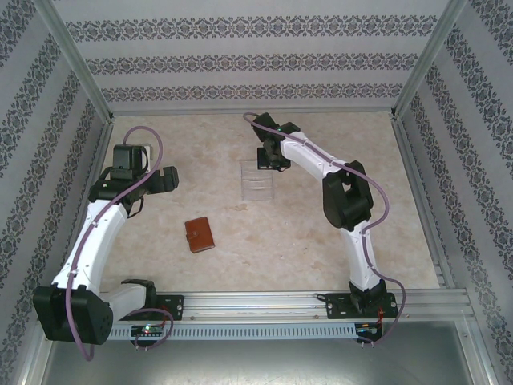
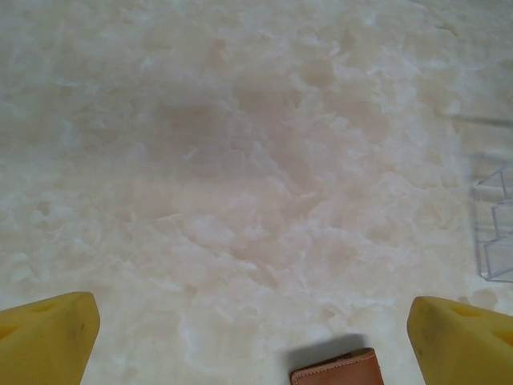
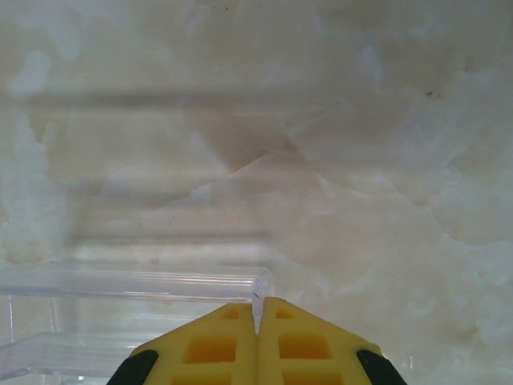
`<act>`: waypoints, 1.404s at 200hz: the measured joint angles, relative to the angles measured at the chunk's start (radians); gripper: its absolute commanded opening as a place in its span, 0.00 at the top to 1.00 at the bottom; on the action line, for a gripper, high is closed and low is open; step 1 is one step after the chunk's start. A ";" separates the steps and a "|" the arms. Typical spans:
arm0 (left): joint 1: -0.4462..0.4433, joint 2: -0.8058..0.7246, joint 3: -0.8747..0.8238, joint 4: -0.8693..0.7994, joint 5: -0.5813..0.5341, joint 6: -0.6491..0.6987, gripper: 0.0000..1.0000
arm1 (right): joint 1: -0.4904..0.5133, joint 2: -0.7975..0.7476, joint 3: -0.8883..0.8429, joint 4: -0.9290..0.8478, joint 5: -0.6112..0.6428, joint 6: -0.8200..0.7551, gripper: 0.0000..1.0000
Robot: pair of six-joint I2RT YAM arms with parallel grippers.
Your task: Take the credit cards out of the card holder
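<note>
Marbled tabletop is showing from above, the card holder [image 1: 198, 235] lying closed between your arms. Your left gripper [image 2: 256, 345] is hanging wide apart over the table, behind and left of the card holder. Your right gripper [image 3: 256, 309] is pressed together, most likely on the edge of the clear tray [image 3: 136, 281]. You're likely reaching; next is unfolding it for the credit cards.

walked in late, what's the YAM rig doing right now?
The wallet isn't held yet. The wallet lies closed on the table, untouched. The left gripper hangs over the table, left of the wallet and further back, jaws wide open. The right gripper sits at the edge of the clear tray further back, jaws shut, most likely on that edge. Pulling the cards out hasn't begun.
</note>
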 measured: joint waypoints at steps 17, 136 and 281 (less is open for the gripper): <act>0.000 0.007 0.000 0.000 0.000 0.000 0.01 | -0.001 0.013 0.013 -0.005 0.000 0.000 0.95; 0.000 0.042 0.000 0.000 0.004 0.003 0.01 | -0.001 0.031 0.032 -0.014 0.000 0.003 0.82; -0.125 0.159 -0.055 -0.134 -0.011 -0.333 0.04 | -0.001 -0.266 -0.205 0.062 -0.035 0.003 0.76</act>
